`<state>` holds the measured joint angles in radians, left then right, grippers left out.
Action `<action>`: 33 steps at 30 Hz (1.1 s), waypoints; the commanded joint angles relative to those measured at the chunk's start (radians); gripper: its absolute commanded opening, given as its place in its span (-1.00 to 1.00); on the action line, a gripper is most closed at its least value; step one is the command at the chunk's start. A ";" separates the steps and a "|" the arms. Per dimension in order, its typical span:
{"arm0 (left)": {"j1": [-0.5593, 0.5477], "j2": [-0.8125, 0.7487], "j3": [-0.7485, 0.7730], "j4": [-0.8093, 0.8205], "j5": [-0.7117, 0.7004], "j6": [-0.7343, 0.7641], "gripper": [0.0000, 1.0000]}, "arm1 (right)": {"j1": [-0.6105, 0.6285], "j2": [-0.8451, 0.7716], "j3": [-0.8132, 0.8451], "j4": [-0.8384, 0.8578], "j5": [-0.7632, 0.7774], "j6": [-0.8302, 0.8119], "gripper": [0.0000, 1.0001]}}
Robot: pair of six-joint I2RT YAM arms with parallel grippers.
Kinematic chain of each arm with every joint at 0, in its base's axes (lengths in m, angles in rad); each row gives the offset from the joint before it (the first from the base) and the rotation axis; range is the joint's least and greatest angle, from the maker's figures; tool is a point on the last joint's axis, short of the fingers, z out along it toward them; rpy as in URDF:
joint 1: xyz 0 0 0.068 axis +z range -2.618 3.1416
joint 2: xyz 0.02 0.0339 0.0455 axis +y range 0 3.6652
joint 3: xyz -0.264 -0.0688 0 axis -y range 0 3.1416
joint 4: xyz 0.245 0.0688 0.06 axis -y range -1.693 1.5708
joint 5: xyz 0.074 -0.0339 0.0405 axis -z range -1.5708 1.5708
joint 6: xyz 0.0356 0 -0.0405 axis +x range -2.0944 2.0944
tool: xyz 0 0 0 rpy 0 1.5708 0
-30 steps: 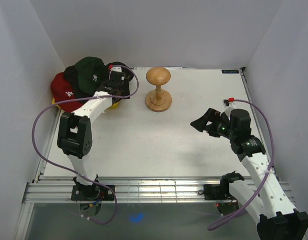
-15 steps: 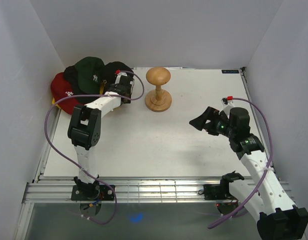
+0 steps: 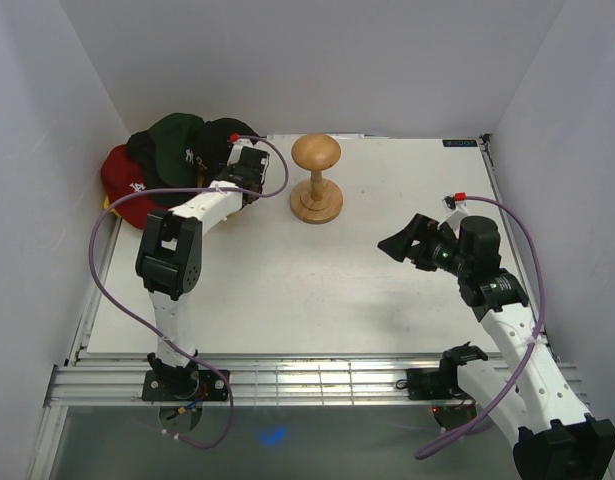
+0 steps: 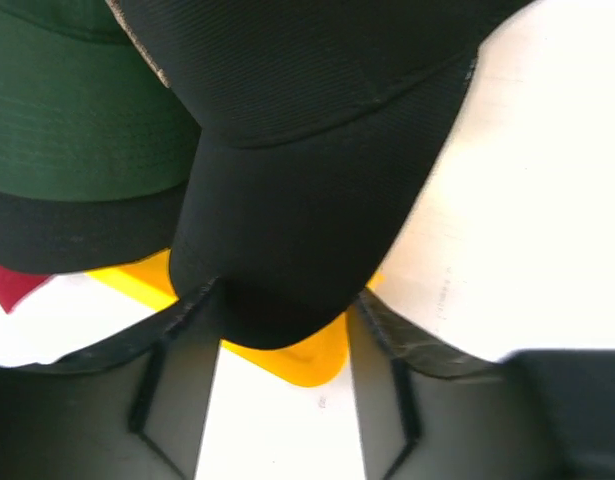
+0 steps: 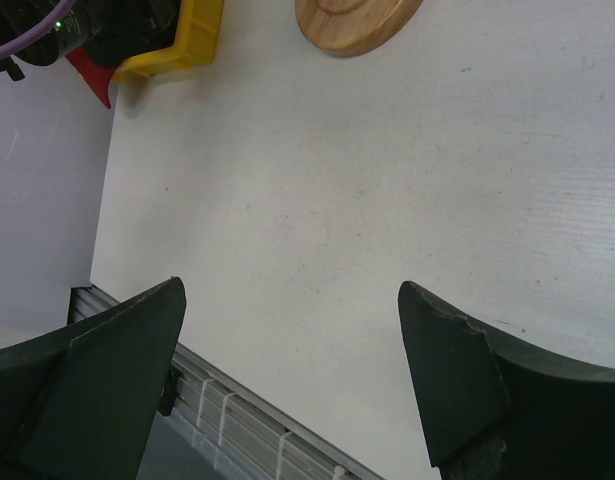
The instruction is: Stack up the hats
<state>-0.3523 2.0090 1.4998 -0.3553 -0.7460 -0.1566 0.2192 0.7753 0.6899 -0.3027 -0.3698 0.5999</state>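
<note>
Several hats lie piled at the table's back left corner: a red cap (image 3: 122, 180), a dark green cap (image 3: 179, 140) and a black cap (image 3: 222, 135). My left gripper (image 3: 243, 165) is at the black cap. In the left wrist view the gripper (image 4: 277, 312) is open, and the black cap's brim (image 4: 297, 220) reaches down between its fingers (image 4: 177, 335). The green cap (image 4: 77, 130) lies to its left, with a bit of red cap (image 4: 12, 282) below. My right gripper (image 3: 402, 243) is open and empty above the right half of the table; the right wrist view (image 5: 290, 290) shows only bare table between its fingers.
A yellow tray (image 4: 299, 358) lies under the hats and also shows in the right wrist view (image 5: 185, 40). A wooden mushroom-shaped stand (image 3: 316, 180) stands just right of the pile. White walls close in on the left, back and right.
My left gripper has moved back and to the right, up to the black cap's brim. My right arm has hardly moved.
</note>
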 commanded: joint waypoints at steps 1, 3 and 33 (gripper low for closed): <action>0.006 -0.010 0.046 0.015 -0.058 0.002 0.11 | 0.005 -0.014 0.000 0.047 -0.012 0.000 0.84; 0.006 -0.013 0.057 0.010 -0.070 0.003 -0.07 | 0.005 -0.018 0.002 0.047 -0.012 0.001 0.85; 0.009 -0.079 0.344 -0.161 -0.253 0.114 -1.00 | 0.006 0.059 0.052 0.102 -0.061 -0.052 0.89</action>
<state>-0.3489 2.0075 1.7752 -0.4900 -0.9245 -0.0639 0.2192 0.8154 0.6903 -0.2676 -0.4007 0.5785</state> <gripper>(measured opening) 0.033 0.941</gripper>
